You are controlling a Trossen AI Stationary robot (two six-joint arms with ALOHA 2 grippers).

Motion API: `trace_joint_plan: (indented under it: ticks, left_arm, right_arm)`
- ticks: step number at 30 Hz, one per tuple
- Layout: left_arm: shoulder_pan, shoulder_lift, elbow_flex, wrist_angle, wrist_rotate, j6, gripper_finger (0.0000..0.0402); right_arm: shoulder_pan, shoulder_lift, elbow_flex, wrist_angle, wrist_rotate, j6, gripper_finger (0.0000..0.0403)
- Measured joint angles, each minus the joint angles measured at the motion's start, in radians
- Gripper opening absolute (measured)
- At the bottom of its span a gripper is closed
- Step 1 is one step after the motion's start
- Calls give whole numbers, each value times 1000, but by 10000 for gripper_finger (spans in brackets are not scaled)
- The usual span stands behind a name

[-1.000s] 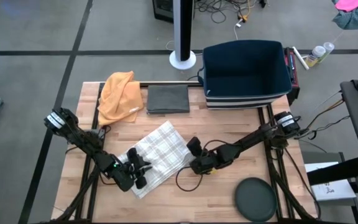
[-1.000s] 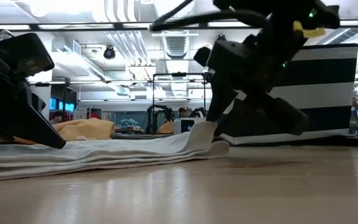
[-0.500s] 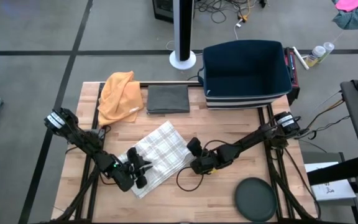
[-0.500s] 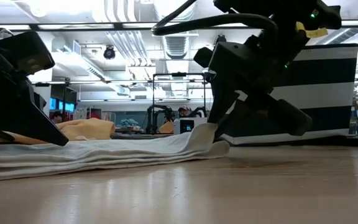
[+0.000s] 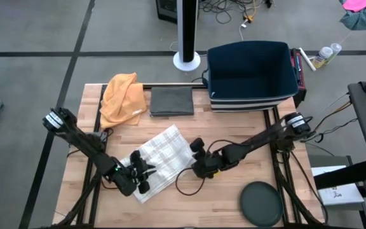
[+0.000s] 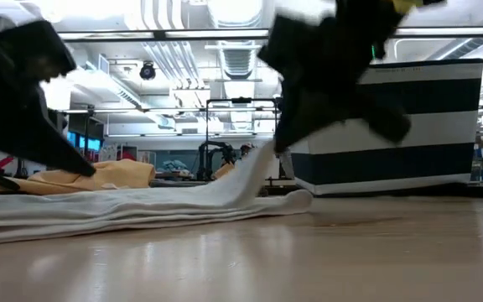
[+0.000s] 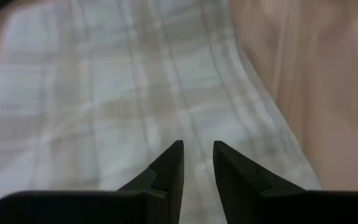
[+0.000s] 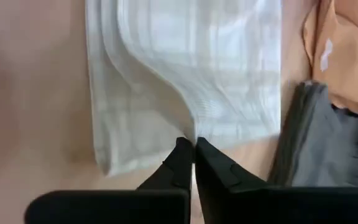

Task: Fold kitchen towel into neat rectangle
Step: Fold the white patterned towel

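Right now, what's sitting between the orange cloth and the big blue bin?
In the high view, a folded dark grey cloth lies between the orange cloth and the dark blue bin.

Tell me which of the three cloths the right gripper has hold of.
The white checked towel at mid-table: the right gripper is shut on its edge, lifting it. The orange cloth and folded grey cloth lie untouched at the far side.

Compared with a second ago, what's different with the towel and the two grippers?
The right gripper has shut on the right edge of the checked kitchen towel and begun lifting it, so that edge now rises off the wooden table toward the left. The left gripper has risen a little above the towel's other end. The orange cloth, the folded grey towel and the dark bin have not moved.
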Motion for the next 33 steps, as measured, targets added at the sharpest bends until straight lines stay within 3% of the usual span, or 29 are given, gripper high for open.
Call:
trace_joint_plan:
  ticks: [5,10,21,30,33]
  left_arm:
    - [0,-105,31,-132,-1,31,77]
    - [0,-158,2,-146,-24,18,77]
    - [0,-84,-8,-70,-1,-15,77]
    - [-11,-156,20,-100,5,52,77]
    - [-24,-188,29,-97,9,73,77]
  right_arm:
    - [-20,-20,67,-142,-97,102,3]
    - [-21,8,45,-128,-366,267,1]
    - [-31,135,46,-86,-462,347,0]
    - [-79,13,144,-125,-451,408,0]
    - [-59,6,143,-127,-493,456,0]
